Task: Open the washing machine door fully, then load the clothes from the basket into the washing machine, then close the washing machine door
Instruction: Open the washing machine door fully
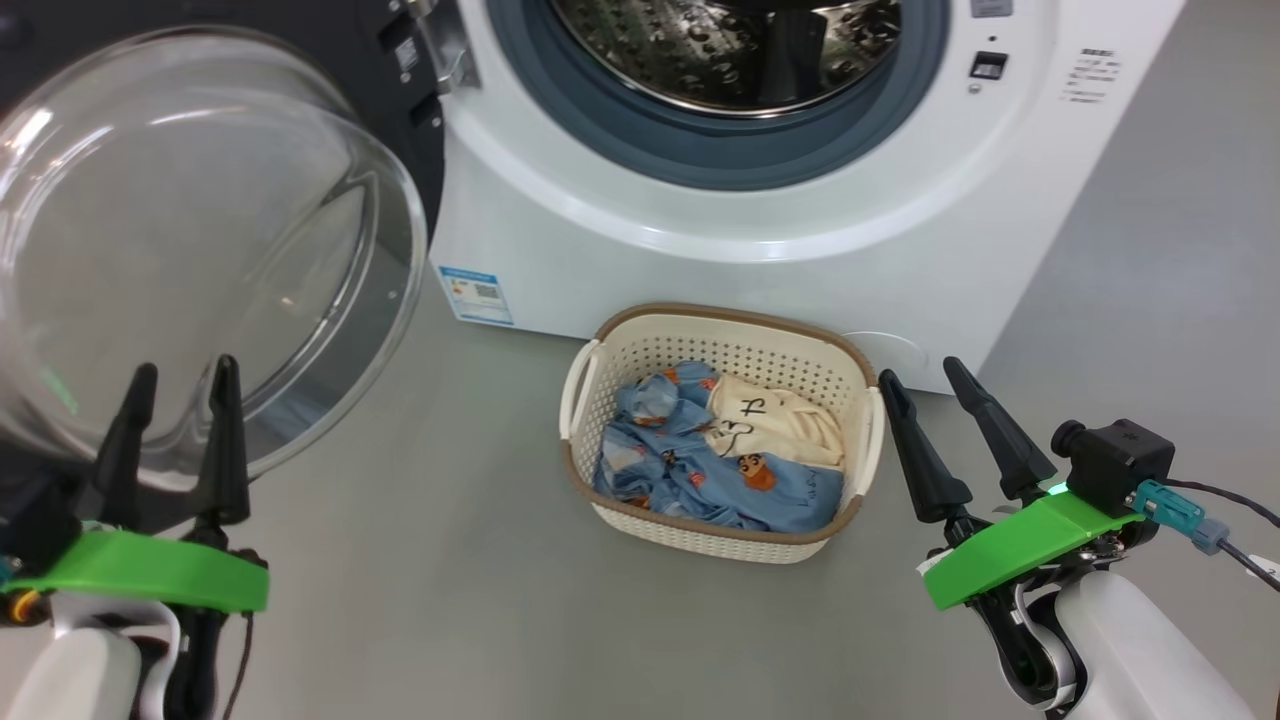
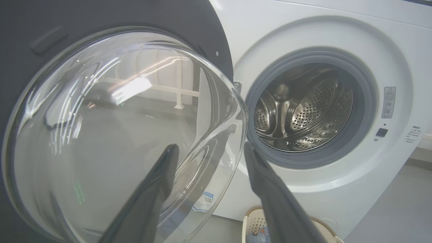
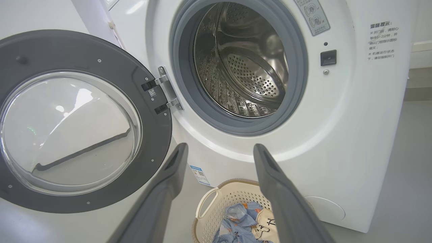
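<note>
The white washing machine (image 1: 760, 240) stands ahead, its steel drum (image 3: 243, 64) showing bare. The washing machine door (image 1: 190, 250) is swung wide to the left, its clear glass bowl (image 2: 118, 135) bulging toward me. On the floor before the machine sits the cream basket (image 1: 610, 355) holding the light blue and cream clothes (image 1: 700, 455). My left gripper (image 1: 182, 378) is open, just in front of the glass bowl, with nothing between its fingers. At the lower right, my right gripper (image 1: 925, 375) is open beside the basket's right handle, apart from it.
Grey floor (image 1: 420, 560) spreads around the basket and to the machine's right. A blue label sticker (image 1: 476, 295) marks the machine's lower front. The door hinge (image 3: 163, 89) sits at the mouth's left side.
</note>
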`<state>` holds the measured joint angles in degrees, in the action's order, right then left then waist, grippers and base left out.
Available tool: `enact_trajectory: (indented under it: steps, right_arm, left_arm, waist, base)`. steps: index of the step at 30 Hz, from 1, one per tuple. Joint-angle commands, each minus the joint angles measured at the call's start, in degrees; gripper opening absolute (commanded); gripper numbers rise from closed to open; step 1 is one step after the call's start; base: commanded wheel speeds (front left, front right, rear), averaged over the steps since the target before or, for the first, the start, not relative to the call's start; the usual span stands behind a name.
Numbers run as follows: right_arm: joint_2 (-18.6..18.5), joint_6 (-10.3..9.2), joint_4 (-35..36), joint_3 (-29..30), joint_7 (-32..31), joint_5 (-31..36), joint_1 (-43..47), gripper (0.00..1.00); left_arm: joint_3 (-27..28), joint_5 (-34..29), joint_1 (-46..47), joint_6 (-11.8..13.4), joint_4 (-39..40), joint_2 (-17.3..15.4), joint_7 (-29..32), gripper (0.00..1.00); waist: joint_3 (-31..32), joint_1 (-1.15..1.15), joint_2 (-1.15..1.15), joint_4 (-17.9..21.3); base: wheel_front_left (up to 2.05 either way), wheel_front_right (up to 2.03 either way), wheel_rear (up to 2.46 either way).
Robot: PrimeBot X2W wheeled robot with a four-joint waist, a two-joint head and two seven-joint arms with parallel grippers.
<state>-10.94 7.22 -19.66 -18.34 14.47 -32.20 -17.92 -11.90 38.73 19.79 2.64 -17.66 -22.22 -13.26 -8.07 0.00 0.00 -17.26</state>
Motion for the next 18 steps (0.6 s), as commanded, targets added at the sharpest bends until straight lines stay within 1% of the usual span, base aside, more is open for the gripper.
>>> enact_trajectory:
  steps: [1,7,8,13,18]
  right_arm:
    - [0.3,0.26,1.5,-1.1,0.5,0.0,0.6,1.0]
    - [0.3,0.26,1.8,-1.3,0.5,0.0,0.2,1.0]
    - [0.2,0.26,1.9,-1.3,0.5,0.0,0.2,1.0]
    - [-0.1,0.26,2.0,-0.9,0.5,0.1,0.2,1.0]
    - [-0.6,0.26,2.2,-1.0,0.5,0.3,0.0,1.0]
  left_arm:
    - [1.9,-0.5,0.1,0.5,2.1,-2.0,0.2,1.0]
    - [1.1,-0.4,-1.4,1.3,4.5,-1.0,0.4,1.0]
    - [0.7,-0.6,-1.7,1.5,4.9,-0.6,0.3,1.0]
    - [-0.2,-2.2,-1.9,1.8,5.5,0.0,-0.4,1.0]
    - [-0.8,-2.9,-2.3,1.7,5.3,1.3,-1.0,1.0]
  waist:
    - [0.6,0.0,0.0,1.2]
    - [0.5,0.0,0.0,4.1]
    - [0.4,0.0,0.0,5.2]
    - [0.1,0.0,0.0,7.6]
    - [-0.1,0.0,0.0,10.2]
  base:
    - [0.0,0.0,0.0]
    - [0.0,0.0,0.0]
    - [0.0,0.0,0.0]
    - [0.0,0.0,0.0]
    - [0.0,0.0,0.0]
